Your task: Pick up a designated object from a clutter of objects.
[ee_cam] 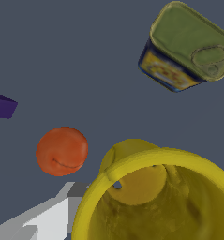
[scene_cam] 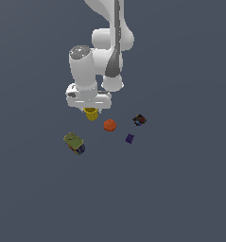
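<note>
The designated object, a small bright yellow cup [scene_cam: 91,114], sits directly under my gripper [scene_cam: 90,109], its upper part hidden by the white hand. In the wrist view the yellow cup [ee_cam: 132,161] is very close, with its hollow top facing the camera. One grey-white finger [ee_cam: 52,218] lies against the outside of its rim. The other finger is hidden, so the jaws' state does not show. The rest of the clutter of objects lies around the cup: an orange ball [scene_cam: 109,125] [ee_cam: 62,151], a green-and-blue box [scene_cam: 74,143] [ee_cam: 188,47], a purple cube [scene_cam: 129,138] [ee_cam: 2,106] and a dark multicoloured piece [scene_cam: 139,120].
Everything rests on a plain dark grey floor [scene_cam: 180,189]. The orange ball is the cup's closest neighbour, on the exterior view's right. The arm's white links [scene_cam: 107,42] rise behind the hand.
</note>
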Action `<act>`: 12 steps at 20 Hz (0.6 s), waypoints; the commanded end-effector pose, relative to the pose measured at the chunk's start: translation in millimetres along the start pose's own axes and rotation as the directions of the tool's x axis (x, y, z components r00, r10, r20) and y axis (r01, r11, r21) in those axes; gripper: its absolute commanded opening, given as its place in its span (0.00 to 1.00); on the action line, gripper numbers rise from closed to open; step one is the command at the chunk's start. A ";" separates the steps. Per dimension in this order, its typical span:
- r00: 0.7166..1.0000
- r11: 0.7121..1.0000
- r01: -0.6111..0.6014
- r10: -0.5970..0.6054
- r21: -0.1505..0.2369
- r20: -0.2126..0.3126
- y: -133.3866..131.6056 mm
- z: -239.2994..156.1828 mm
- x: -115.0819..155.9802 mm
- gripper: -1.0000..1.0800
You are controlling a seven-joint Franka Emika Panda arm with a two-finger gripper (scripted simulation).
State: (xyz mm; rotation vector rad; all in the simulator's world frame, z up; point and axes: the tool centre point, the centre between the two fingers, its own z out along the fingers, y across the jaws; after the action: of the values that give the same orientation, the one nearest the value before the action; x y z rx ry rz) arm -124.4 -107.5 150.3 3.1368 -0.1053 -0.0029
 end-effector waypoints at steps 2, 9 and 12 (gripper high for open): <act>1.000 1.000 -0.001 0.001 -0.003 -0.001 -22.1 -28.3 0.0 0.00; 1.000 1.000 -0.001 0.001 -0.005 -0.001 -70.5 -87.7 0.4 0.00; 1.000 1.000 0.000 0.000 -0.005 -0.001 -91.9 -113.6 0.8 0.00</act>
State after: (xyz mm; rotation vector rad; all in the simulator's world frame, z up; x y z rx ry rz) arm -117.7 -26.5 249.9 3.1324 -0.1052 -0.0022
